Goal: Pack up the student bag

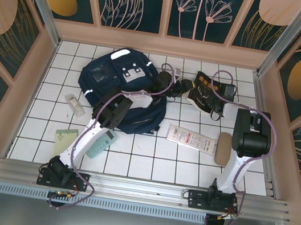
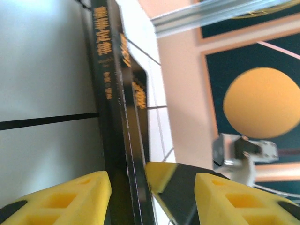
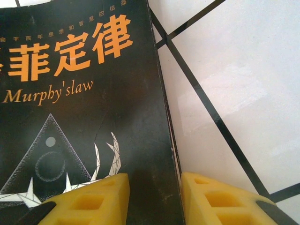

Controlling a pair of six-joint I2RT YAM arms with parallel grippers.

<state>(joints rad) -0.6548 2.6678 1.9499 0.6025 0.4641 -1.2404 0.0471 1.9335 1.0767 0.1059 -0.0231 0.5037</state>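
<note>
Back of table [image 1: 142,160], left of centre: bag [image 1: 102,75]. Just right of it, back right: book [image 1: 205,91]. Its spine runs between the left fingers [image 2: 61,197]; one edge sits between the right fingers [image 3: 93,201]. In front of book: flat box [image 1: 191,138], pouch [image 1: 223,148] just right of that. Left of bag: small bottle [image 1: 74,104], pad [image 1: 66,138] in front of it. Right of pad, before bag: flat item [image 1: 100,146], partly under left arm [image 1: 86,136].

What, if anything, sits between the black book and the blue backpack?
Nothing loose: in the top view the book and the student bag are almost side by side. The left arm itself stretches over the bag, with the left gripper at the book's bag-side edge. The bag's opening cannot be made out.
</note>
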